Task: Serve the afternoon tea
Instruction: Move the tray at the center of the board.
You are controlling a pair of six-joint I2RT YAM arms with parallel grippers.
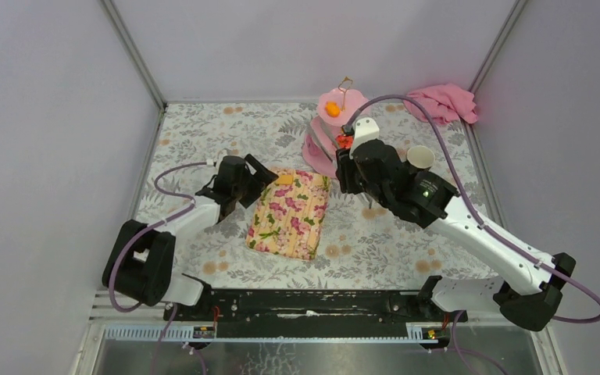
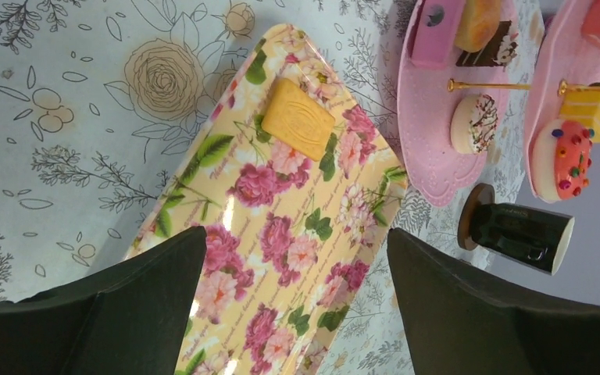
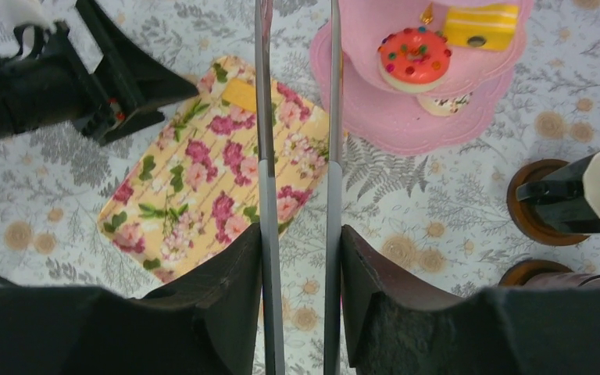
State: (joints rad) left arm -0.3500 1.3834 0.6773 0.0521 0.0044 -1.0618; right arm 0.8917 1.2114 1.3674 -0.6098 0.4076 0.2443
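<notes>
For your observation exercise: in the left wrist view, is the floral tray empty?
No. One yellow-orange biscuit lies on the tray, near its far end; the rest of the tray is bare.

Worktop covered edge to edge with a grey-and-tan floral print. Plain pale lavender-grey walls on the far, left and right sides, joined at the far corners by metal posts. Black rail runs along the near edge, with a ribbed metal strip and a dark reflective surface below it. Pink cloth bunched in the far right corner. Lighting even and diffuse, shadows soft.
</notes>
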